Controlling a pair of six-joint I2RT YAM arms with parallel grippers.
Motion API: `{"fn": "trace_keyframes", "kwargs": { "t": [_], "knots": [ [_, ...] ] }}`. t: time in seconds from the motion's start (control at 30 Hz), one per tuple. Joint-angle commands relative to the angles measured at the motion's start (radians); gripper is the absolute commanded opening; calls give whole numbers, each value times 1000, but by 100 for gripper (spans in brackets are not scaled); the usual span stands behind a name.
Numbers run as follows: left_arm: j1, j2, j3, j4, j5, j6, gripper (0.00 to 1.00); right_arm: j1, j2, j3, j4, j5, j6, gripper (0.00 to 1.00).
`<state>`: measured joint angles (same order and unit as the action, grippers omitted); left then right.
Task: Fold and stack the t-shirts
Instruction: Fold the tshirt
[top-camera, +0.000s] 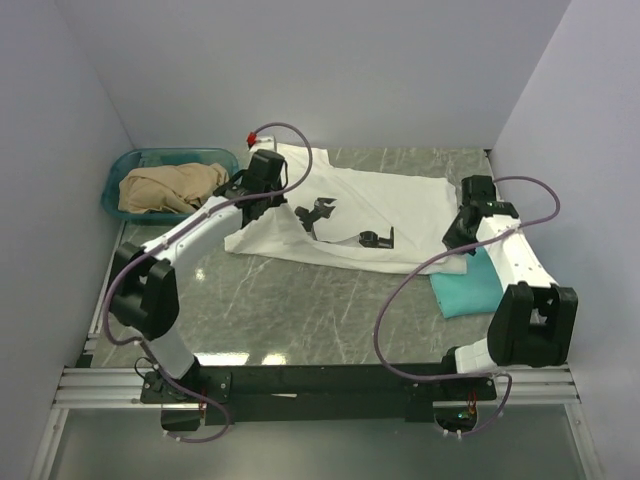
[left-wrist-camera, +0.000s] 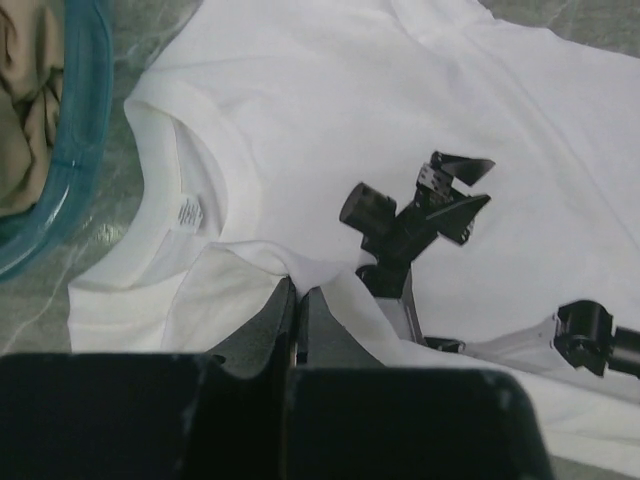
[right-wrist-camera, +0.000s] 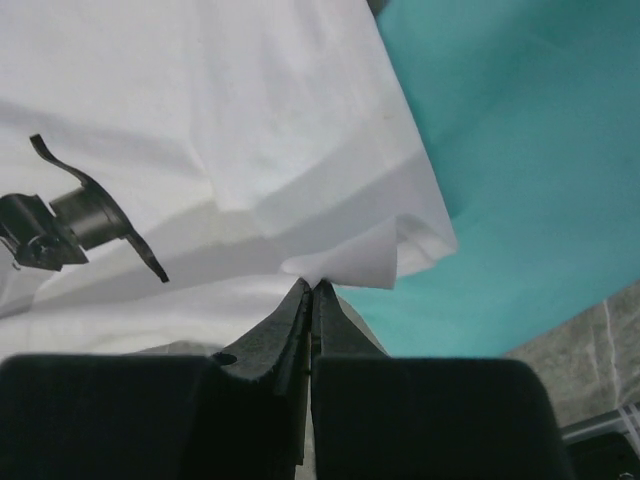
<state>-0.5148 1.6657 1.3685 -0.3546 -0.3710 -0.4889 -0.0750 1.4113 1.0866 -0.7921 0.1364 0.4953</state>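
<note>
A large white t-shirt (top-camera: 380, 205) with a small black print (top-camera: 320, 215) lies spread across the far middle of the table. Its collar and label (left-wrist-camera: 190, 212) are at the left end. My left gripper (top-camera: 250, 205) is shut on a fold of this shirt by the collar and shoulder (left-wrist-camera: 300, 288). My right gripper (top-camera: 456, 236) is shut on a corner of the white shirt at its right end (right-wrist-camera: 312, 284). That corner overlaps the teal-green t-shirt (top-camera: 468, 287), which lies folded flat at the right (right-wrist-camera: 520, 150).
A teal plastic basket (top-camera: 128, 162) holding tan cloth (top-camera: 170, 187) stands at the far left, its rim (left-wrist-camera: 80, 130) close to the white shirt's collar. Walls close in on the left, back and right. Bare marbled table (top-camera: 300, 300) lies in front of the shirts.
</note>
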Motion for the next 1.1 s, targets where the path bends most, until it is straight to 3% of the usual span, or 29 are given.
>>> {"fn": "trace_keyframes", "kwargs": {
  "t": [0.0,0.27,0.4,0.43,0.5,0.53,0.6,0.7,0.73,0.83,1.07],
  "knots": [
    [22,80,107,42,-11,62,1,-14,66,79,40,-14,-9,2],
    [113,275,273,-18,3,12,1,-34,239,202,40,8,14,12],
    [137,365,390,-98,-89,-37,1,-60,339,257,36,43,34,19],
    [140,394,408,-104,-82,-30,21,-66,351,268,37,32,29,33],
    [141,417,447,-119,-60,-28,55,-68,371,291,40,29,26,43],
    [141,417,448,-109,-27,-20,87,-68,371,297,45,48,28,55],
    [141,399,442,-86,1,-19,99,-74,367,326,33,81,32,64],
    [137,344,411,-60,64,-22,99,-71,310,331,48,77,3,67],
    [134,326,396,-49,87,-23,99,-69,284,319,62,56,-6,77],
    [122,243,304,-1,155,-45,99,-39,195,248,112,-18,-53,86],
    [82,85,63,60,224,-128,99,115,187,127,158,-96,-100,89]
  ]
}}
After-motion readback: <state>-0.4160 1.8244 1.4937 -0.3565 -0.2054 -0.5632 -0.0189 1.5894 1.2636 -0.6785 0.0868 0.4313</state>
